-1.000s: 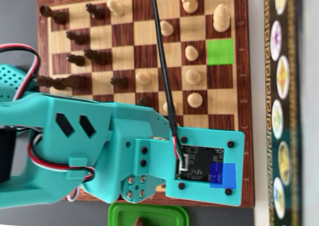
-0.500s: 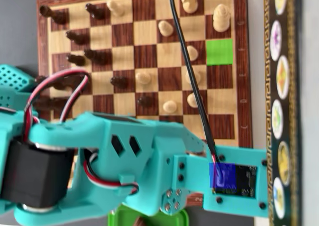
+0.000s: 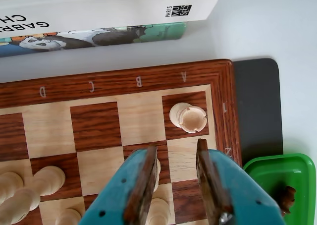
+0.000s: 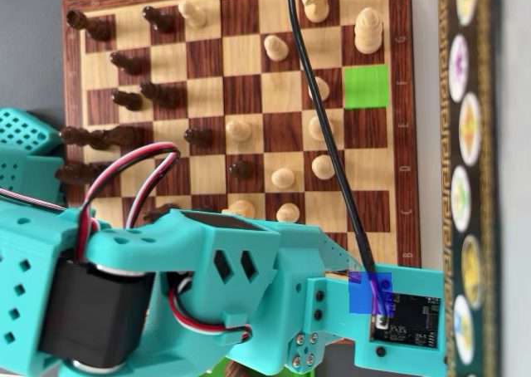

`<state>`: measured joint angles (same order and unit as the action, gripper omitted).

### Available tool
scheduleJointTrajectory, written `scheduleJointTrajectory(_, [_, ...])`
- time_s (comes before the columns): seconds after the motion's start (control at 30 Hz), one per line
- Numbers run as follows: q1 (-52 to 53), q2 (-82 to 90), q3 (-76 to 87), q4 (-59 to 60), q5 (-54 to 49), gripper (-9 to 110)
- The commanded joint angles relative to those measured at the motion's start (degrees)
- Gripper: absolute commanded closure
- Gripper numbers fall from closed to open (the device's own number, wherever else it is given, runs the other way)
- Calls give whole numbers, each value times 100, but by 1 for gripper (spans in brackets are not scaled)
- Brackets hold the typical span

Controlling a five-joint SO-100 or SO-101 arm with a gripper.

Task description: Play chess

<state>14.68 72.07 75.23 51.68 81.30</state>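
Teal plastic forms the gripper [image 3: 174,158], which enters the wrist view from the 6 o'clock edge with its two fingers [image 3: 142,183] parted and nothing between them; through the gap shows a light square of the chessboard [image 3: 114,81]. Just past the fingertips, toward 12 o'clock, a pale rook [image 3: 188,117] stands upright on the dark corner square beside the letter A on the wooden border. It is apart from both fingers. At 7 o'clock in that view several pale pawns [image 3: 47,179] stand close together, and another pale piece is partly hidden behind the left finger. A green container [image 3: 277,173] sits at 4 o'clock, off the board's corner, with something brown inside. A book [image 3: 99,17] lies along the 12 o'clock edge, beyond the board.

From overhead, the teal arm [image 4: 216,286] covers the board's 6 o'clock portion. Dark pieces [image 4: 124,99] line the 9 o'clock side, pale ones [image 4: 319,165] spread across the centre and 12 o'clock, and a bright green square [image 4: 366,86] lies at 2 o'clock.
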Motion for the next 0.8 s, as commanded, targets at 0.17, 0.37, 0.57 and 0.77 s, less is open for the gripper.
scheduleJointTrajectory(0.17, [132,-70,-501,-35,-35,88])
scheduleJointTrajectory(0.37, [185,-79,-510,-44,-35,88])
scheduleJointTrajectory(0.57, [193,-369,-598,-62,-35,88])
scheduleJointTrajectory(0.77, [202,-606,-923,-35,-202,88])
